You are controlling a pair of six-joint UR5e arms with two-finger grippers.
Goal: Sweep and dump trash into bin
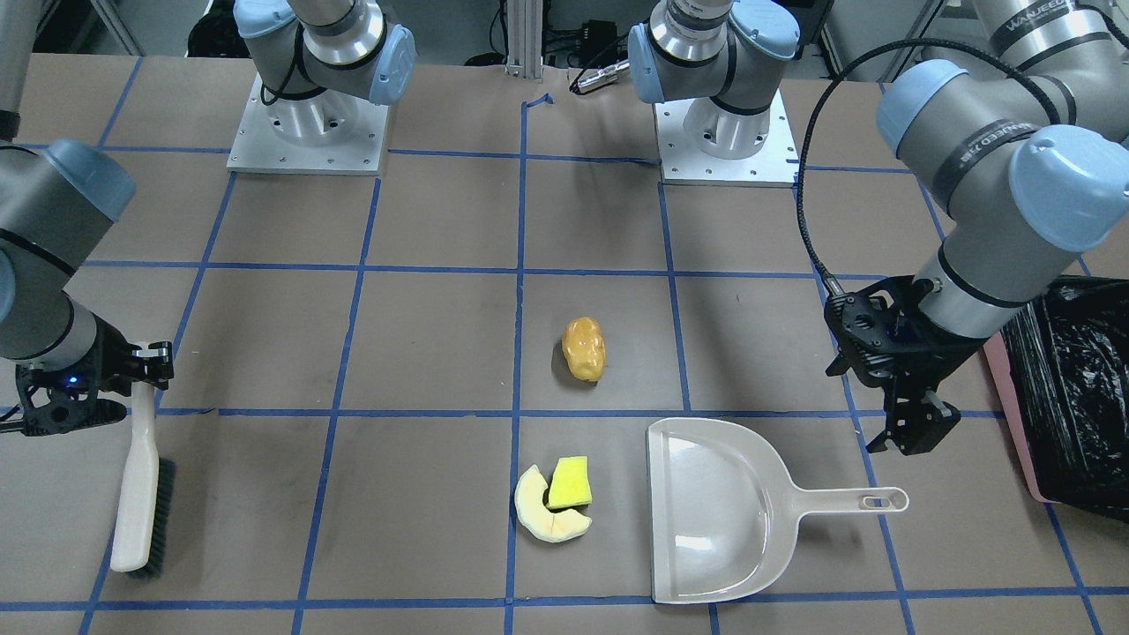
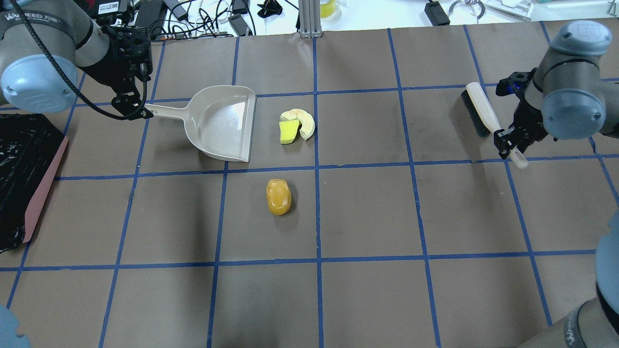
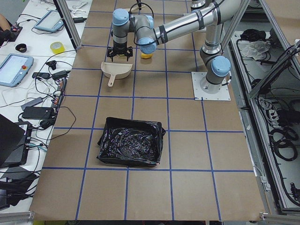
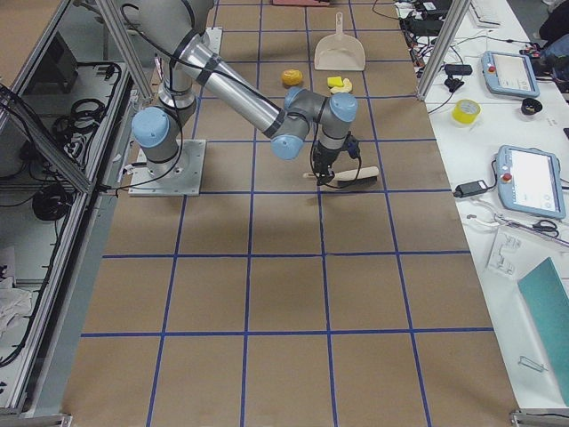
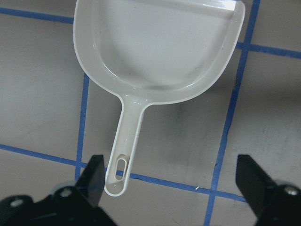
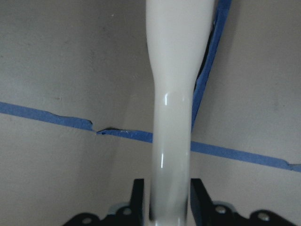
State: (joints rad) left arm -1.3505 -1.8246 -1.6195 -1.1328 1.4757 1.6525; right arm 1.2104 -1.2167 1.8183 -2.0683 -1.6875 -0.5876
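Observation:
The trash lies mid-table: an orange-yellow potato-like piece, and a cream crescent slice with a yellow sponge block resting against it. The beige dustpan lies flat beside them, its mouth toward the crescent and sponge. My left gripper hovers open over the dustpan's handle end. My right gripper is closing on the handle of the beige brush. The bin sits beyond the left arm.
Brown paper with a blue tape grid covers the table. The two arm bases stand at the robot's edge. Cables and control tablets lie on a side bench past the table's far edge.

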